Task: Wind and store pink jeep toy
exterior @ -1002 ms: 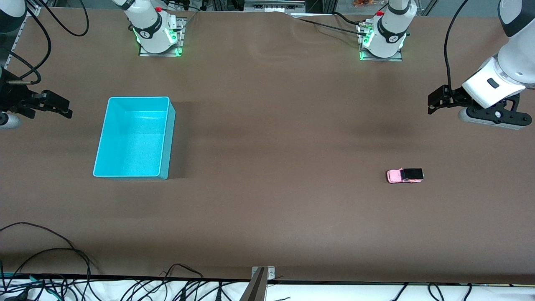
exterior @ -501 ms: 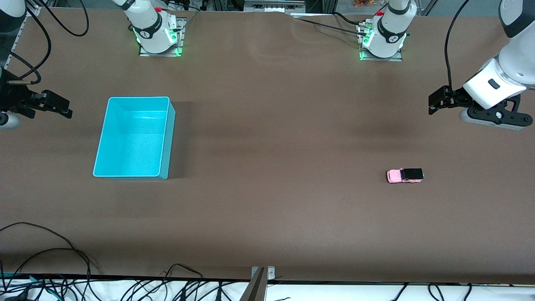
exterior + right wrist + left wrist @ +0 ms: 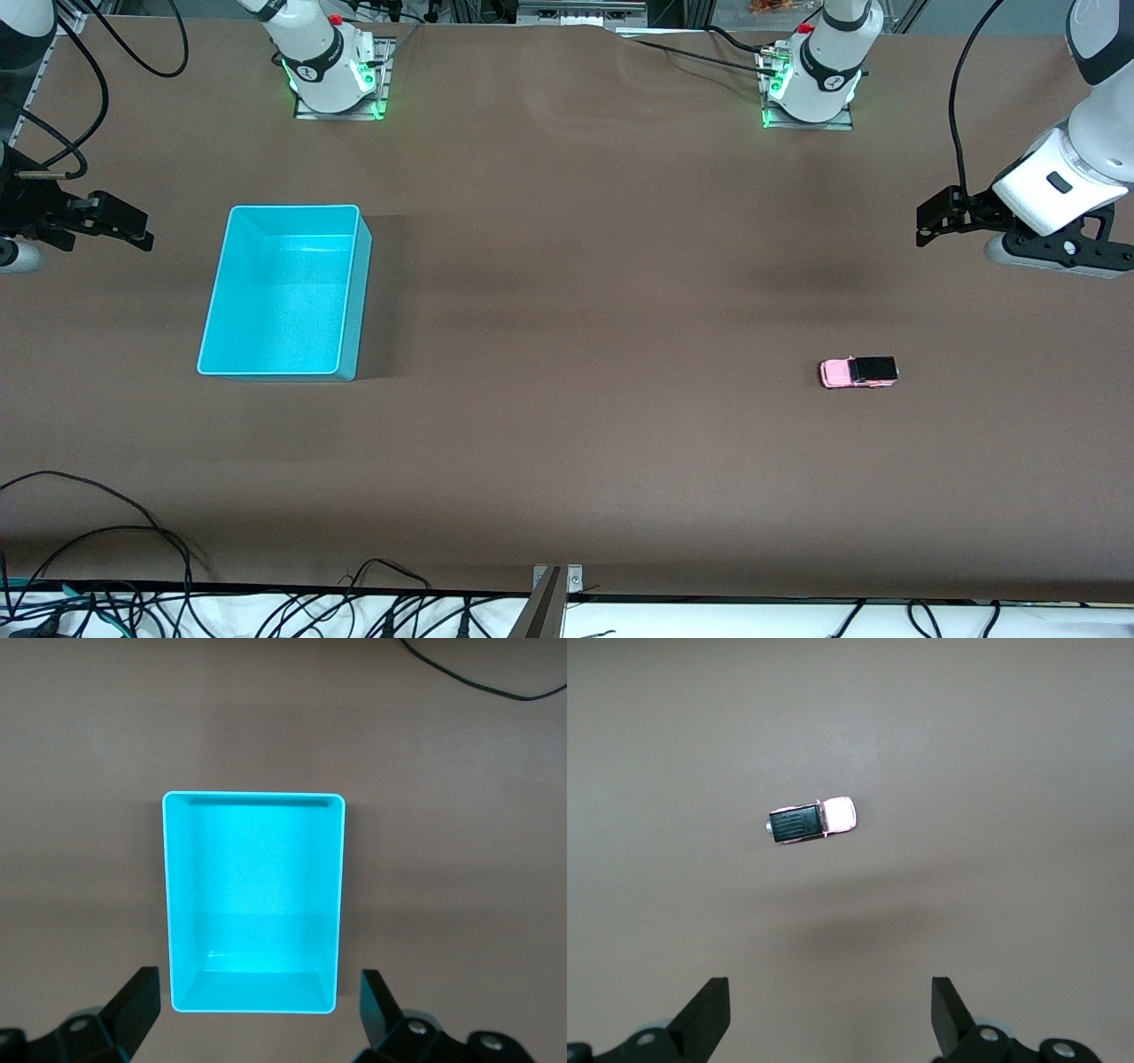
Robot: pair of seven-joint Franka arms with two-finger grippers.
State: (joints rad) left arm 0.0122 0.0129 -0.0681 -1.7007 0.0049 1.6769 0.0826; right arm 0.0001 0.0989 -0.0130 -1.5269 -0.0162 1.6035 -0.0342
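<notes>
The pink jeep toy (image 3: 858,372) (image 3: 811,820), tiny, with a black roof, stands on its wheels on the brown table toward the left arm's end. My left gripper (image 3: 926,226) (image 3: 830,1014) hangs open and empty in the air over the table at that end, well apart from the jeep. My right gripper (image 3: 133,232) (image 3: 261,1010) hangs open and empty at the right arm's end, beside the turquoise bin (image 3: 354,292) (image 3: 340,895), which holds nothing.
Both robot bases (image 3: 332,66) (image 3: 811,75) stand along the table edge farthest from the front camera. Loose black cables (image 3: 133,549) lie along the nearest edge. A metal bracket (image 3: 549,602) sticks up at the middle of that edge.
My left gripper has shifted slightly toward the left arm's end of the table and a little lower in the front view. The right arm, the jeep and the bin have not moved.
</notes>
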